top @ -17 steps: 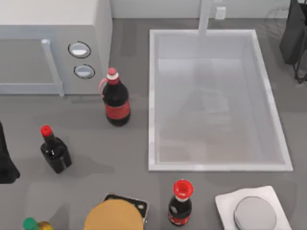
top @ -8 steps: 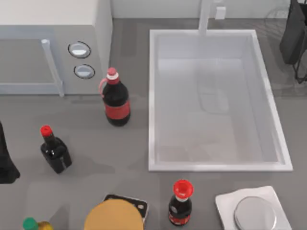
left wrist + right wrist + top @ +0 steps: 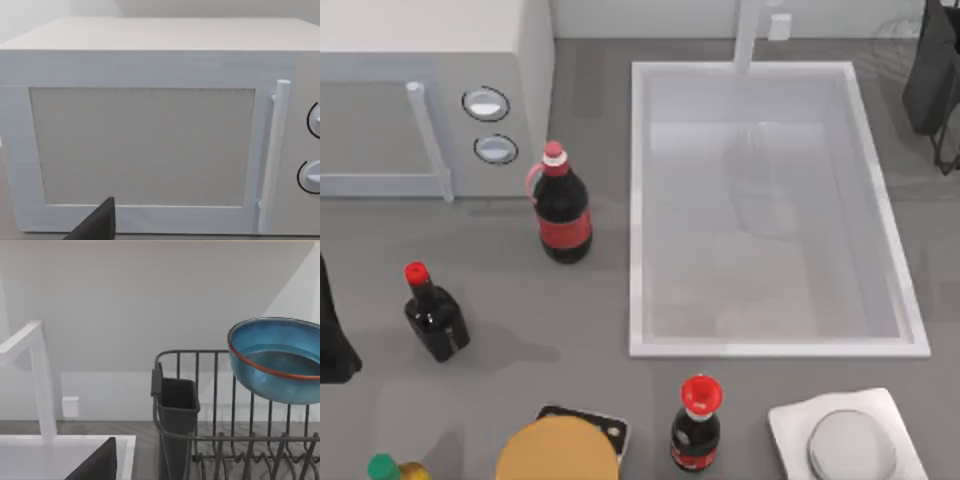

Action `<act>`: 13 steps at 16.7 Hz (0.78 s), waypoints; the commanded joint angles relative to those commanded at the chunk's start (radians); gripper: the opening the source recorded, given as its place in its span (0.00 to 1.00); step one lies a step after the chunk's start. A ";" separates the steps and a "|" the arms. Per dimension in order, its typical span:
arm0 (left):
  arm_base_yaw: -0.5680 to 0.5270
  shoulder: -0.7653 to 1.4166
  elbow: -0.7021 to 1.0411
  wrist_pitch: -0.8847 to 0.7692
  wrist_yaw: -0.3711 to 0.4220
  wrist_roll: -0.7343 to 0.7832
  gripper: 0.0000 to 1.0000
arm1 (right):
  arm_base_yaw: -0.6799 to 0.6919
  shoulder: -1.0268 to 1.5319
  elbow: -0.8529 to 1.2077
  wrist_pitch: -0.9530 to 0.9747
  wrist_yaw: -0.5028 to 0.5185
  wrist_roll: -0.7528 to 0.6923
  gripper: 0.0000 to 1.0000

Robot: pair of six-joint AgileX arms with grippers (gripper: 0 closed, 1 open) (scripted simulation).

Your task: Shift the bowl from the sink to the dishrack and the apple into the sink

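Microwave (image 3: 430,90) at table's back left; sink (image 3: 642,210) right of it, faucet (image 3: 748,35) at sink's back edge. Bottle (image 3: 562,205) between microwave and sink. Dishrack (image 3: 220,435) beside sink (bowl (image 3: 277,360) over it).

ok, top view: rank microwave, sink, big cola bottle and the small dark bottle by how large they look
Largest to smallest:
1. sink
2. microwave, partly cut off by the frame edge, so its rank against the sink is unsure
3. big cola bottle
4. small dark bottle
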 joint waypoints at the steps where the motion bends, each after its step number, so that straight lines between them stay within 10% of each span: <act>1: 0.000 0.000 0.000 0.000 0.000 0.000 1.00 | 0.014 -0.080 -0.044 -0.037 0.012 -0.001 1.00; 13: 0.000 0.000 0.000 0.000 0.000 0.000 1.00 | 0.074 -0.399 -0.234 -0.198 0.066 -0.005 1.00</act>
